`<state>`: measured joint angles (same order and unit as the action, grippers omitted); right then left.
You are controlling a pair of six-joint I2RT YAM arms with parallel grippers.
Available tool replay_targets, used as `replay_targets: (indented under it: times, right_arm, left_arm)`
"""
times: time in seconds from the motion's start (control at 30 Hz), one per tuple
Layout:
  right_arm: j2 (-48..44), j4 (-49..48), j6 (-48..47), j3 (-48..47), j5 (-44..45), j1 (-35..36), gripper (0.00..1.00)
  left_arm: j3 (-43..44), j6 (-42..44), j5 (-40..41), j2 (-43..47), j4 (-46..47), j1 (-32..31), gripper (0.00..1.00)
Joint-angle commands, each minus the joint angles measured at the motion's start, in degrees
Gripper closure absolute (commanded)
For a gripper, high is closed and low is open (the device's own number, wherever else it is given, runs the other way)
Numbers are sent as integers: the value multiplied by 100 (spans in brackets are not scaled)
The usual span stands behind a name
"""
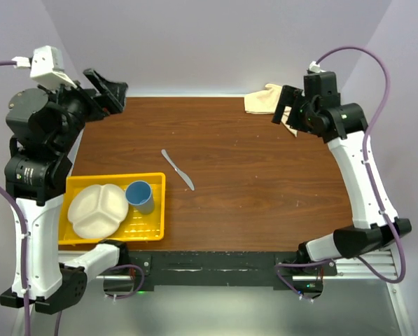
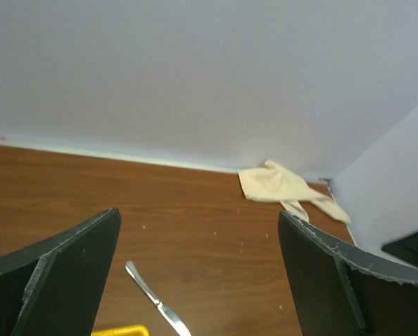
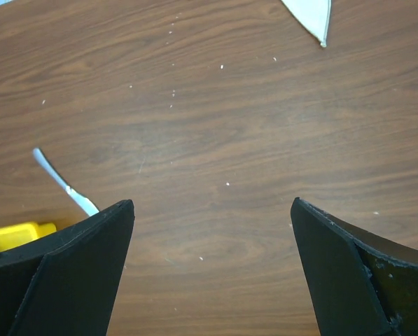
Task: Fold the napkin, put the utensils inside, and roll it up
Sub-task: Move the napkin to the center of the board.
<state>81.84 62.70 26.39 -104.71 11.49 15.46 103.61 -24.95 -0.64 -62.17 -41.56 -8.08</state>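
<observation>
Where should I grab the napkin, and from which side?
Probably its near-left edge, the part facing the middle of the table. The napkin lies bunched in the far right corner, so only that side looks open to approach. The right gripper, jaws open, is still high above the table. Come down from above and pinch a raised fold there.

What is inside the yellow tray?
A white divided plate and a blue cup. The left arm covers the tray at its near left corner, hiding that bit.

Plain beige napkin [image 1: 267, 99], silver knife [image 1: 178, 169], yellow tray [image 1: 152, 229], white plate [image 1: 96, 211], blue cup [image 1: 140, 195]
</observation>
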Motion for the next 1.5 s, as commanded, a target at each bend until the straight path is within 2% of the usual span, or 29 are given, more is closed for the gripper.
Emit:
replay_targets:
  times: [0.0,0.1,0.27,0.33,0.47,0.53,0.67,0.77,0.9,1.17,1.33,1.47]
  right_arm:
    - [104,-1626,655,774,476,-8,2]
    - [279,-2909,1033,1557,898,-35,2]
    - [1253,-4525,1351,1849,557,-368,2]
    - [1938,-4757,1281,1647,548,-404,2]
    - [3116,-4907,1211,674,434,-640,3]
    - [3782,-4794,1280,251,242,-772,7]
    - [4541,-5284,1395,-417,-225,-887,15]
    - [4867,-5022,1526,-743,281,-931,19]
    - [5078,-4583,1220,-1069,565,-1080,24]
    - [5017,-4196,692,-753,565,-1529,23]
    - [4990,-4064,508,-674,198,-1845,23]
    - [5122,-3853,393,-753,-23,-1898,28]
  left_arm:
    - [-637,-89,-621,502,-45,-290,0]
    - [-922,-80,-718,706,-97,-317,0]
    - [-930,192,-552,671,-344,-344,0]
    - [-983,279,-490,628,-318,-335,0]
    - [-966,350,-113,295,-353,-335,0]
    - [-878,307,46,136,-396,-335,1]
    - [-667,272,186,-338,-379,-335,3]
    - [-676,192,240,-610,-256,-335,4]
    - [-405,183,310,-1059,-177,-335,6]
    - [167,473,153,-1965,-186,-326,10]
    - [194,561,-31,-2167,-37,-326,10]
    - [212,632,56,-2203,34,-326,10]
